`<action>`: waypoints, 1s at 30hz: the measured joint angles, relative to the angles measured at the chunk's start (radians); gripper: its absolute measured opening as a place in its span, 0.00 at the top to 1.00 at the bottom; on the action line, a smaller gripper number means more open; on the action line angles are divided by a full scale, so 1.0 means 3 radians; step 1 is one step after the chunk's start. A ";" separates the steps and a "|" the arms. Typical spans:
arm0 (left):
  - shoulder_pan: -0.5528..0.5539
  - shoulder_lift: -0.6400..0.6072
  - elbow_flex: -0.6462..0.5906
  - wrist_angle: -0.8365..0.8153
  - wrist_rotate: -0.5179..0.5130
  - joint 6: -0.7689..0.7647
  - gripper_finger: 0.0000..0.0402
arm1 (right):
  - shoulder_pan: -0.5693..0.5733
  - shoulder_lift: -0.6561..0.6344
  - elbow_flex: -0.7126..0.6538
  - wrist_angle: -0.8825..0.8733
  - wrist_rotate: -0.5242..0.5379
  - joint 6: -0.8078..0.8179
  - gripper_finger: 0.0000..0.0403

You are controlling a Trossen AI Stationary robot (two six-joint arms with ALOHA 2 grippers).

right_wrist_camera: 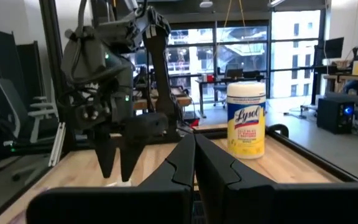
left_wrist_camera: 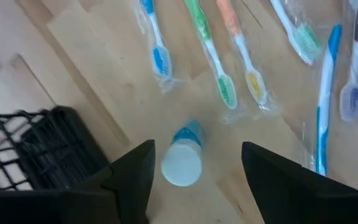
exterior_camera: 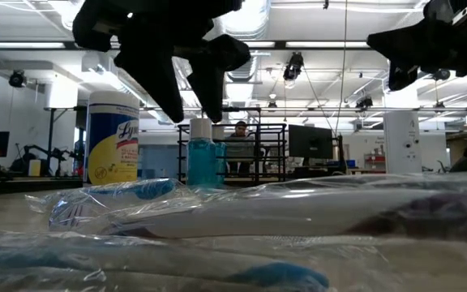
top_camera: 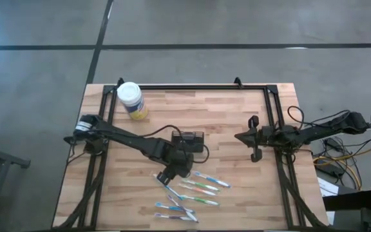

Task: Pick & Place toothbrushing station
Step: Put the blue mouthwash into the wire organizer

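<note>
- Since the toothbrushing station (top_camera: 196, 139) is open wire mesh, you should find it light and stiff; hook a rim wire.
- It sits mid-desk (top_camera: 224, 109), just beside your left gripper (top_camera: 166, 178), fingers apart.
- Right gripper (top_camera: 253, 138): fingers together.

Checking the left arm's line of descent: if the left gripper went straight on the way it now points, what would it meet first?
Most likely the small blue bottle with a white cap, standing between the open fingers of the left gripper; depth is unclear.

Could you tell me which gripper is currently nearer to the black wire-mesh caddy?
The left. The left gripper hangs open just beside the black wire-mesh caddy, over the small blue bottle. The right gripper, shut, waits farther off toward the table's right side.
</note>
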 joint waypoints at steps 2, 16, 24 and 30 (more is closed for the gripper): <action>0.0015 -0.0004 0.0000 0.0056 0.0000 0.0021 0.39 | 0.0001 0.0019 0.0000 0.0002 0.0000 0.0006 0.98; 0.0116 0.0075 -0.0057 0.0145 0.0215 0.0119 0.39 | 0.0001 0.0030 0.0000 0.0009 0.0000 -0.0003 0.98; 0.0149 0.0088 -0.0057 0.0162 0.0239 0.0127 0.40 | 0.0001 0.0031 0.0000 0.0009 0.0001 -0.0004 0.98; 0.0150 0.0107 -0.0057 0.0160 0.0290 0.0132 0.47 | 0.0001 0.0030 0.0000 0.0009 0.0001 -0.0005 0.98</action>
